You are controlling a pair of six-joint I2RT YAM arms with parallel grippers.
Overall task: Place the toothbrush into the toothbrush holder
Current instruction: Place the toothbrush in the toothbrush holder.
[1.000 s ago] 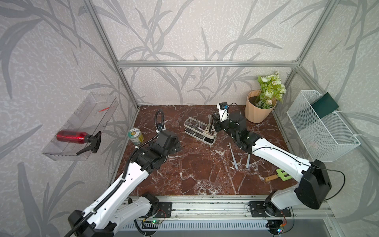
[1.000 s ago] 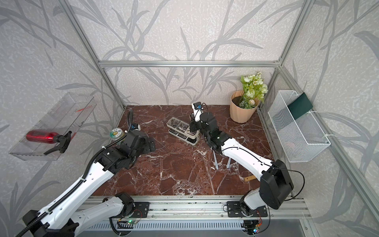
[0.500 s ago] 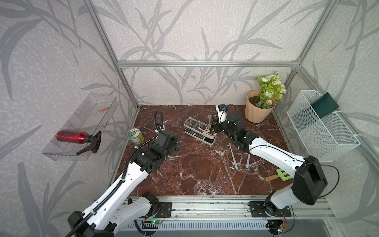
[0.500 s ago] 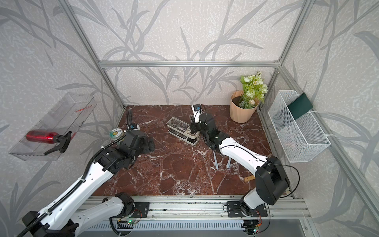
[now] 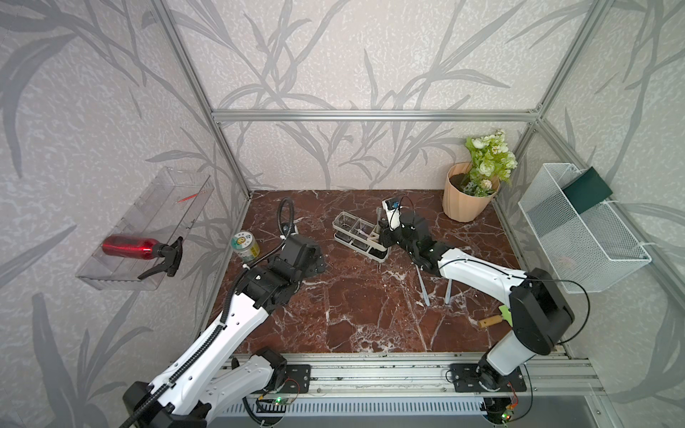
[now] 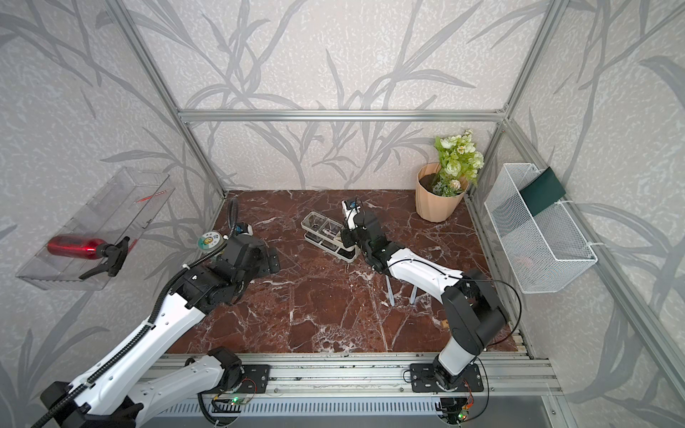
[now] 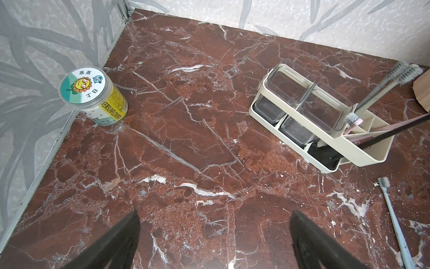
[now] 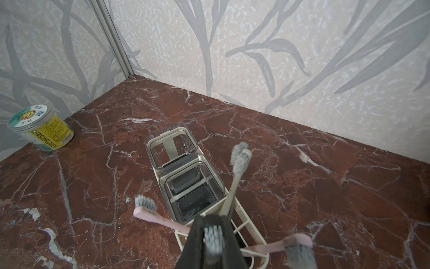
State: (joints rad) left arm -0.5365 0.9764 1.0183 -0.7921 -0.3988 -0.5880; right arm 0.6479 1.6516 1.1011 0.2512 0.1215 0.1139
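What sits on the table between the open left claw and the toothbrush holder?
Nothing. In the left wrist view, only bare marble tabletop lies between the left gripper and the toothbrush holder.

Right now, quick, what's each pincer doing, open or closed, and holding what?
Left pincer: open, holding nothing.
Right pincer: closed on a toothbrush, at the toothbrush holder.
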